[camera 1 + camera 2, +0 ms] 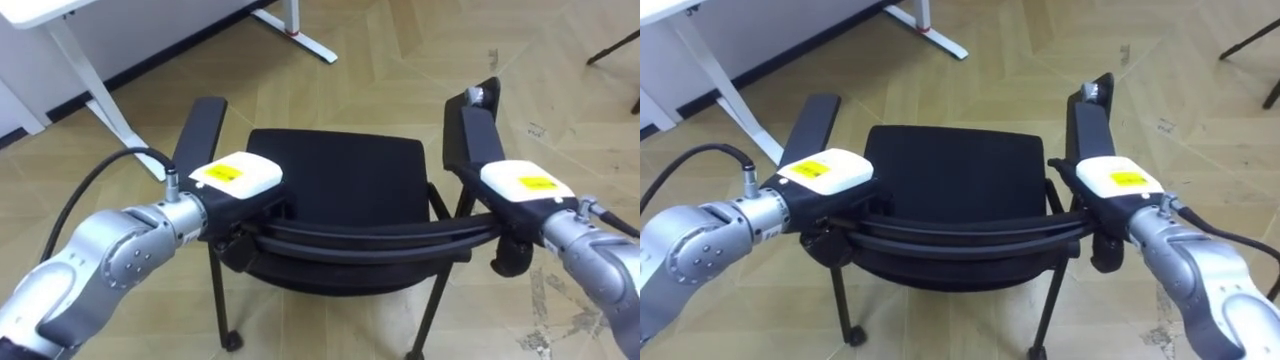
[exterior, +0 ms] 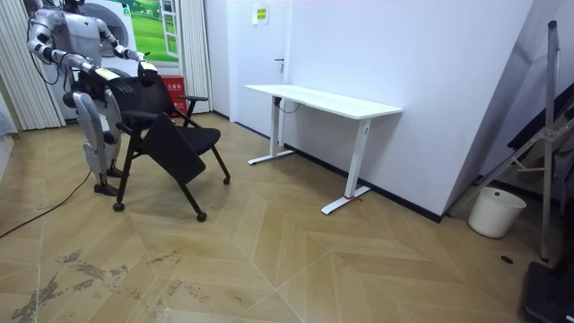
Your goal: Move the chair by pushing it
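Observation:
A black chair with armrests and castors stands right in front of me, its seat facing away; in the room view the chair is at the left. My left hand sits on the left end of the curved backrest, its dark fingers wrapped down around the bar. On the right end rests my right hand, with its thumb hanging below the bar and the fingers over the front. In the room view I stand upright behind the chair, both arms stretched forward to it.
A white desk stands ahead of the chair along the wall; its leg and foot show at the upper left. A white bucket and dark stands are at the room view's far right. Wooden floor lies open around.

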### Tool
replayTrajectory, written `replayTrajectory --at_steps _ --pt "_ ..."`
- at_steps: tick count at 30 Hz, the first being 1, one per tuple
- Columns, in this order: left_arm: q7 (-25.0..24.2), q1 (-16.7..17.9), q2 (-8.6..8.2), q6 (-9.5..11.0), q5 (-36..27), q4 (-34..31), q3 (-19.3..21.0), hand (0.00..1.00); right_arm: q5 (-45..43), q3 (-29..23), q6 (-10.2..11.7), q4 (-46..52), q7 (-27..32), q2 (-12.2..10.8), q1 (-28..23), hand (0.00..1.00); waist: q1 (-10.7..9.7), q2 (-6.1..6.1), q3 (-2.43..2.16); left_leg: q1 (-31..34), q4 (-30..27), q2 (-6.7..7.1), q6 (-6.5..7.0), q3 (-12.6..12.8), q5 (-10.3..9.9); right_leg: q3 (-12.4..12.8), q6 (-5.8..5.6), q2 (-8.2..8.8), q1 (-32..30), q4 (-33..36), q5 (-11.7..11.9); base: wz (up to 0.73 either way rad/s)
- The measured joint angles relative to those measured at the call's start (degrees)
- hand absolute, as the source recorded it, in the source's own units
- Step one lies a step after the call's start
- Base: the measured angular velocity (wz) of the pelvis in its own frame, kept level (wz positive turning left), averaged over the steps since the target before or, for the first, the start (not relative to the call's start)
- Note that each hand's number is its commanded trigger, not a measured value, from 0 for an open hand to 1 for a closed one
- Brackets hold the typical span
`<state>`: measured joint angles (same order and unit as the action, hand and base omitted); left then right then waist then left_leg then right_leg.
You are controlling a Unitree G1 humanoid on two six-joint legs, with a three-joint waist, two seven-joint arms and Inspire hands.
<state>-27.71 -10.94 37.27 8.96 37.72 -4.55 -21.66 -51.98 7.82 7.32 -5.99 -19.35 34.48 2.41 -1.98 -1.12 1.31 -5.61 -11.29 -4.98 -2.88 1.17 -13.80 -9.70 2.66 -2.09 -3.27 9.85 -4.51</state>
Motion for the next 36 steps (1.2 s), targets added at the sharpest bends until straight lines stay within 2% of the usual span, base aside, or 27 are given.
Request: replayTrajectory --at_steps 2,5,6,7,8,9,10,15,21,28,36 --pt "0.0 -0.5 0.07 0.0 0.0 0.4 0.0 1.00 -0.3 1.0 -0.7 0.0 0.0 0.3 0.5 0.00 0.1 0.19 0.12 0.0 0.0 -0.04 0.00 0.0 0.0 -0.1 0.02 -0.03 0.0 0.1 0.0 0.00" --pt "0.0 -2.0 0.19 0.0 -0.6 1.7 -0.7 1.00 -0.4 4.9 -1.9 0.5 -0.1 3.0 1.9 0.00 0.3 0.49 0.21 0.1 0.1 -0.03 0.00 0.0 0.0 -0.1 0.03 -0.02 0.0 0.1 0.0 0.01" --pt "0.0 -3.3 0.18 0.1 -0.9 2.5 -1.4 1.00 -0.4 6.5 -2.2 1.5 -0.4 4.6 2.2 0.00 0.8 0.59 0.26 0.2 0.1 0.00 0.00 0.0 0.0 0.0 0.03 -0.01 -0.3 0.1 0.0 0.00" --pt "0.1 -4.0 0.21 0.1 -0.9 2.7 -1.7 1.00 -0.4 7.8 -2.4 3.1 -0.9 5.7 2.2 0.21 1.1 0.65 0.23 0.8 0.0 0.01 0.00 0.1 0.0 0.1 0.03 -0.01 -1.0 0.4 0.0 0.00" --pt "0.1 -4.1 0.30 0.1 -0.9 2.7 -1.7 1.00 -0.4 8.2 -2.8 4.0 -1.0 5.9 2.2 0.78 1.2 0.65 0.23 1.1 0.0 0.01 0.00 0.1 0.0 0.1 0.04 -0.01 -1.3 0.6 0.0 -0.05" --pt "0.2 -4.3 0.40 -0.1 -0.9 2.7 -1.7 1.00 -0.4 9.0 -3.3 5.7 -1.6 6.2 2.2 0.96 1.3 0.65 0.23 1.2 0.1 0.01 0.00 0.2 0.0 0.2 0.05 -0.01 -1.8 0.9 0.0 -0.05" --pt "0.5 -4.3 0.48 -0.3 -0.9 2.7 -1.7 1.00 -0.3 9.9 -3.5 7.4 -2.5 6.2 2.2 1.00 1.4 0.64 0.23 1.3 0.1 0.01 0.00 0.2 0.0 0.3 0.06 -0.01 -1.9 0.9 0.0 -0.05" --pt "0.9 -4.5 0.47 -0.2 -1.0 2.7 -2.1 1.00 0.5 13.4 -2.9 12.7 -4.0 6.3 2.2 1.00 1.3 0.75 0.17 1.5 0.0 0.03 0.00 0.2 0.0 0.1 0.02 0.09 -1.9 0.9 -0.1 0.02" --pt "1.4 -4.6 1.07 -0.2 -1.2 2.7 -2.1 1.00 1.9 13.5 -3.5 13.0 -4.1 6.3 2.2 1.00 1.1 0.83 0.11 1.6 0.0 0.06 0.00 0.1 0.0 0.1 0.00 0.12 -2.0 1.0 -0.1 0.00" --pt "2.3 -5.0 2.23 -0.4 -1.3 2.7 -2.2 1.00 0.4 13.6 -1.3 12.9 -1.8 6.6 2.2 1.00 1.2 0.87 0.08 2.2 -0.1 0.05 0.00 0.0 0.0 0.1 0.10 0.19 -3.0 1.9 -0.3 0.00" --pt "2.5 -5.1 2.51 -0.6 -1.2 2.7 -2.2 1.00 -1.0 13.8 -0.3 12.8 -0.2 6.9 2.2 1.00 1.3 0.91 0.05 2.1 -0.1 0.04 0.00 0.0 0.0 0.1 0.14 0.18 -3.0 1.9 -0.4 0.00"
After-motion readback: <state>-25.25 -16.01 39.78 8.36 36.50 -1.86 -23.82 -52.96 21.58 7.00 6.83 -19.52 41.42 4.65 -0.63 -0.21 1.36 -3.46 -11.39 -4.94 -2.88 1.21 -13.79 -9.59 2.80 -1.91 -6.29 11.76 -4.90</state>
